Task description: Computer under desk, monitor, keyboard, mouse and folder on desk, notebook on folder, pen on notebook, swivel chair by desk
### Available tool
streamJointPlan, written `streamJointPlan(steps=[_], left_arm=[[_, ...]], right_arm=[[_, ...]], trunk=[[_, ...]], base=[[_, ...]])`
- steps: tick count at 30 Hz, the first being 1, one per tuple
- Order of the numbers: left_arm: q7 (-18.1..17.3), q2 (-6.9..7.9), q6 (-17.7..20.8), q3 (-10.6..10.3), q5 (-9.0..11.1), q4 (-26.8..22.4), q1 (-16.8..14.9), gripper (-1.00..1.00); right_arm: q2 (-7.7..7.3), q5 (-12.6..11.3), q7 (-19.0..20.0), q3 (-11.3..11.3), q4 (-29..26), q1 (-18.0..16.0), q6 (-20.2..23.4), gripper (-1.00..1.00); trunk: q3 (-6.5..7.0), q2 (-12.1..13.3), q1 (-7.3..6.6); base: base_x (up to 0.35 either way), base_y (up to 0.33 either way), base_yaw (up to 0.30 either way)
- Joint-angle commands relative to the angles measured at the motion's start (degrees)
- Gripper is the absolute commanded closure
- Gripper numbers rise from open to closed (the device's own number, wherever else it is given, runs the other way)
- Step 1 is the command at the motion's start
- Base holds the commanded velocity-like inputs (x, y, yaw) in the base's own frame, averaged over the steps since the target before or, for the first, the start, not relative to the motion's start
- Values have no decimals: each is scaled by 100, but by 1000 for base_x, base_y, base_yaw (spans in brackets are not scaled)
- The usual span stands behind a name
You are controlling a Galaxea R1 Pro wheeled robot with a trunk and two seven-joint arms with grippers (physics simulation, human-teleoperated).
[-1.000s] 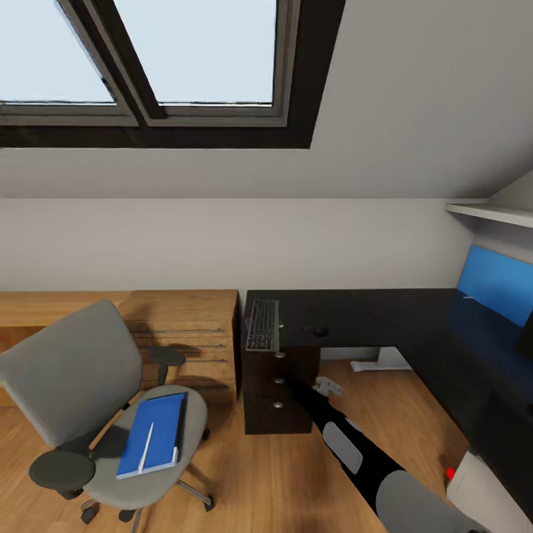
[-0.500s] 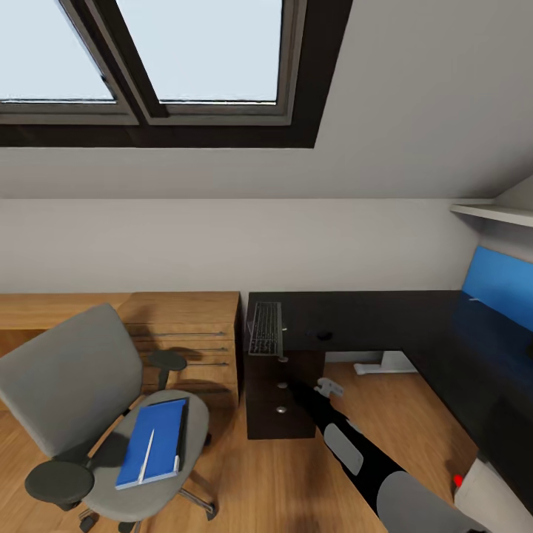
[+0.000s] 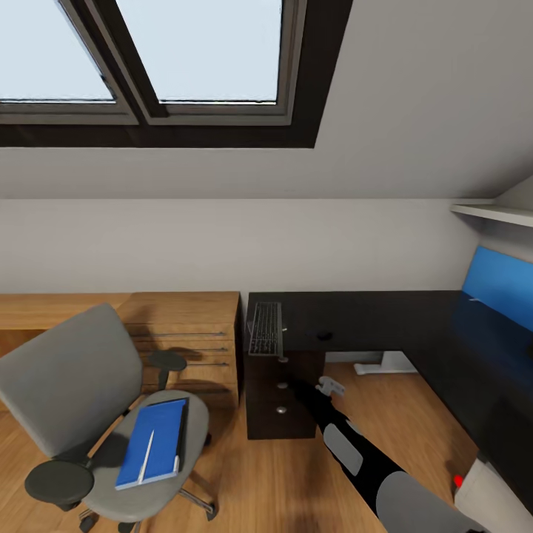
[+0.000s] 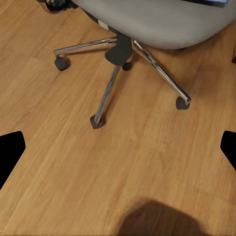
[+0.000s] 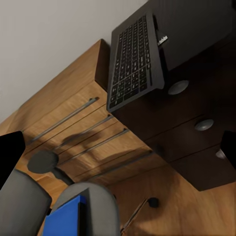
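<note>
Blue folder (image 3: 154,443) lies flat on swivel chair (image 3: 74,385) seat w/ pen (image 3: 147,446) on top; prob light, thin, slick, so pinch an overhanging edge; right hand (image 3: 330,386) near drawers, grip state can't tell.

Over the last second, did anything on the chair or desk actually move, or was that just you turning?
Only the view shifted: between one second and half a second ago everything slid slightly right together, so the camera moved; since then it holds steady. The folder with the pen stays on the swivel chair, and the keyboard and mouse stay on the desk.
</note>
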Motion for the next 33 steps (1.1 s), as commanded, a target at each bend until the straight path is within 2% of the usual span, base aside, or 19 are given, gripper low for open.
streamJointPlan(steps=[1, 13, 33], left_arm=[[-49, 1, -12, 6, 44, 6, -5, -100], [-51, -8, -8, 6, 42, 6, -5, -100], [-39, -9, -12, 6, 39, 6, -5, -100]], right_arm=[[-3, -61, 17, 36, 11, -9, -46, -100], [-9, -62, 20, 35, 13, -9, -77, -100], [-25, -76, 22, 27, 13, -4, -70, -100]], trunk=[[-9, -7, 2], [-9, -7, 2], [-9, -7, 2]], base=[[74, 0, 0], [223, 0, 0], [13, 0, 0]])
